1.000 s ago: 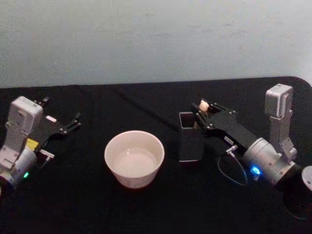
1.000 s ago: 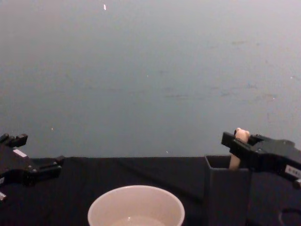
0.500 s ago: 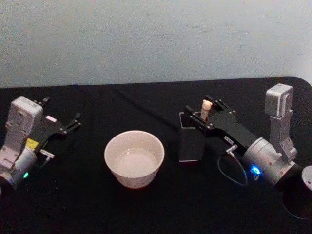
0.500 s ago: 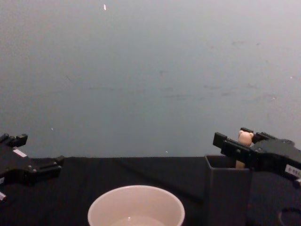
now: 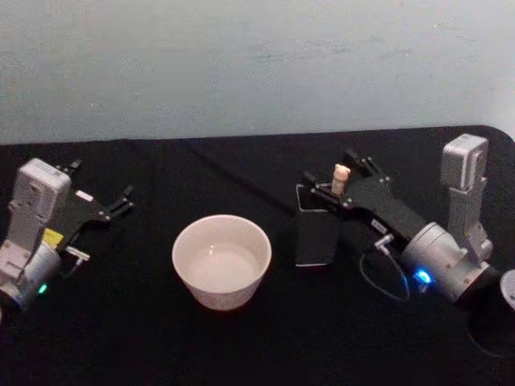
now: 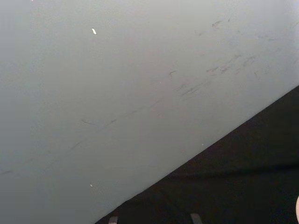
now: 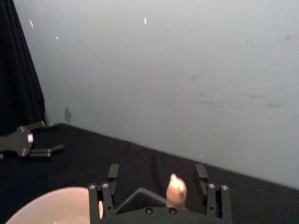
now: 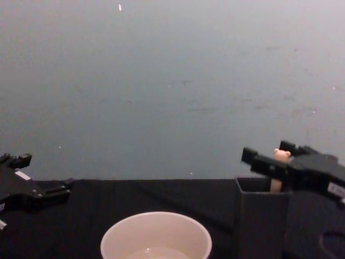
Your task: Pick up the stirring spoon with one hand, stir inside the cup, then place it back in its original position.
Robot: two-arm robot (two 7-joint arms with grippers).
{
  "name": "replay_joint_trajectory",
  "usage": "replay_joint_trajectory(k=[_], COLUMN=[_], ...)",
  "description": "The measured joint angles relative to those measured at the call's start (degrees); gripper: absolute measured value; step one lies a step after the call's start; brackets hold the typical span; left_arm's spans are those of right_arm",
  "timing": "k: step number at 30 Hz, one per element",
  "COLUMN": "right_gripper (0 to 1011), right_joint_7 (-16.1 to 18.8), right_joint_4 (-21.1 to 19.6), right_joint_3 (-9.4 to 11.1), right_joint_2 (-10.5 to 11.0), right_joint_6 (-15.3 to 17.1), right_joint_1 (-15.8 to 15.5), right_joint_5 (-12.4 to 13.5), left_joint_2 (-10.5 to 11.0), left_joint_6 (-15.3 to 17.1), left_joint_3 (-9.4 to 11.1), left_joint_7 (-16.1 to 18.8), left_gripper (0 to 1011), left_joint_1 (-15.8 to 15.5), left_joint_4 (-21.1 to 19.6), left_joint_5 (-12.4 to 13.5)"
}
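My right hand (image 5: 338, 178) hangs over the dark square holder (image 5: 315, 232), its two fingers spread wide on either side of the spoon (image 5: 339, 177) without touching it. The spoon stands upright in the holder, its beige bear-head top and a bit of the handle showing above the rim. The white cup (image 5: 221, 260) sits on the black tabletop (image 5: 241, 346) just left of the holder. My left hand (image 5: 113, 207) rests open at the far left, holding nothing.

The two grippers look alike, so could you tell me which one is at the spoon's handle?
The right gripper, over the dark holder with the stirring spoon between its open fingers. The left gripper sits apart at the table's left.
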Motion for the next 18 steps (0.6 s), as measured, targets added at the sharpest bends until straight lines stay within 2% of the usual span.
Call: replay_joint_trajectory(k=[3, 6, 8, 10, 12, 13, 18], right_gripper=[1002, 1002, 1002, 1002, 1000, 1002, 1002], right_joint_7=[0.43, 0.41, -0.49, -2.90, -5.02, -7.29, -12.60], right_joint_4=[-0.49, -1.70, -2.13, -2.31, -2.04, -1.22, 3.04], right_joint_3=[0.55, 2.30, 3.35, 4.97, 5.81, 6.46, 6.77], right_joint_2=[-0.13, -0.58, -0.95, -1.57, -2.00, -2.23, -2.33], right_joint_6=[-0.81, -2.79, -3.71, -4.99, -5.79, -6.28, -5.96], right_joint_1=[0.34, 1.05, 1.38, 1.88, 2.20, 2.54, 3.01], right_joint_5=[0.53, 1.58, 1.70, 0.99, -0.64, -2.78, -9.59], left_joint_2=[0.00, 0.00, 0.00, 0.00, 0.00, 0.00, 0.00], left_joint_6=[0.00, 0.00, 0.00, 0.00, 0.00, 0.00, 0.00], left_joint_3=[0.00, 0.00, 0.00, 0.00, 0.00, 0.00, 0.00], left_joint_7=[0.00, 0.00, 0.00, 0.00, 0.00, 0.00, 0.00], left_gripper=[1001, 1001, 1001, 1001, 1001, 1001, 1001], left_joint_1=[0.00, 0.00, 0.00, 0.00, 0.00, 0.00, 0.00], left_joint_4=[0.00, 0.00, 0.00, 0.00, 0.00, 0.00, 0.00], left_joint_5=[0.00, 0.00, 0.01, 0.00, 0.00, 0.00, 0.00])
